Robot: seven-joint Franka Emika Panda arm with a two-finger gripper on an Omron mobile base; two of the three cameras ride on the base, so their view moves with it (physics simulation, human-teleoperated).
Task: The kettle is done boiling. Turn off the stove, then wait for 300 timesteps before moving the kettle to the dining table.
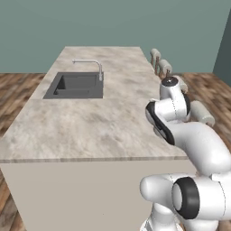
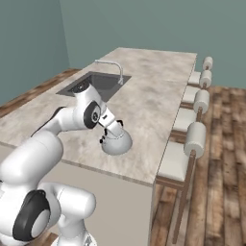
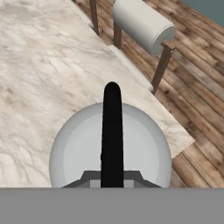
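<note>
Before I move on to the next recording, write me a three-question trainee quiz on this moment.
1. True or false: the kettle is over the dining table, near the edge lined with stools.
2. What part of the kettle is the gripper closed on: A) the spout, B) the dark top handle, C) the base?
3. Which fixture is set into the table top beside the chrome tap?

Key
1. True. In the right base view it is above the marbled top, on the stool side; whether it rests on the surface cannot be told.
2. B. The hand view shows the handle running up between the fingertips.
3. The dark sink.
</note>
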